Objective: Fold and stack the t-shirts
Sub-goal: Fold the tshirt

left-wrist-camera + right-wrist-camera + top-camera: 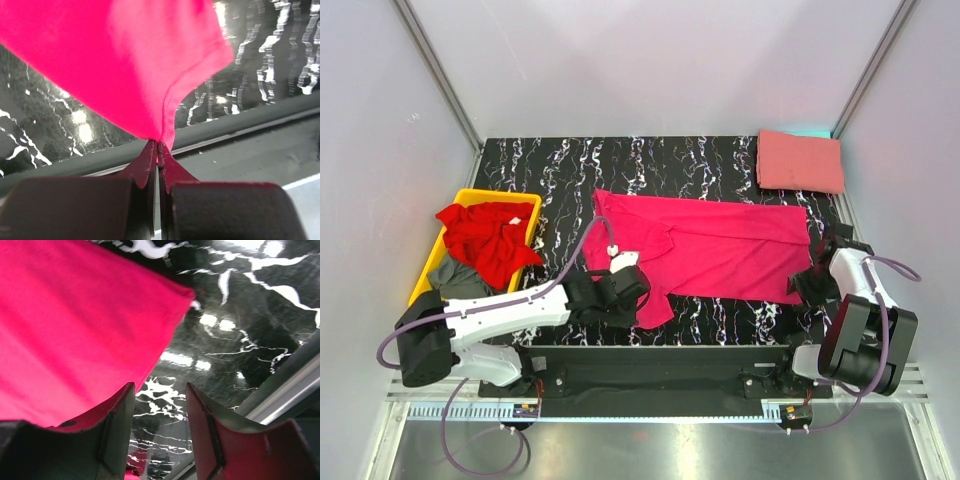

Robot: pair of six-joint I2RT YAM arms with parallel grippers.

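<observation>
The magenta t-shirt (720, 245) is spread mostly flat across the middle of the worktop (540, 170). Its near-left corner is clamped tight in the left jaws. In the left wrist view the cloth (125, 60) is drawn into a little peak right at the tips. The right jaws are parted by a moderate gap with nothing in them, parked just beside the shirt's near-right edge.

It looks like a fold is being set up. For a tidy result, the near-right corner should probably be gripped too, so both near corners get carried over together and the hem lands square with the far edge. The left pinch is right on the hem, so a slip could be expected if it's tugged hard. A low, slow carry would be the safer bet.

The salmon t-shirt (800, 162) is already folded at the far right corner, well apart, and that's likely the stacking spot. The red t-shirt (485, 238) is heaped in the yellow bin (500, 197) on the left, with the grey t-shirt (455, 280) beside it. The left arm's cable (588, 240) is looped near the shirt's far-left corner and could get snagged.
</observation>
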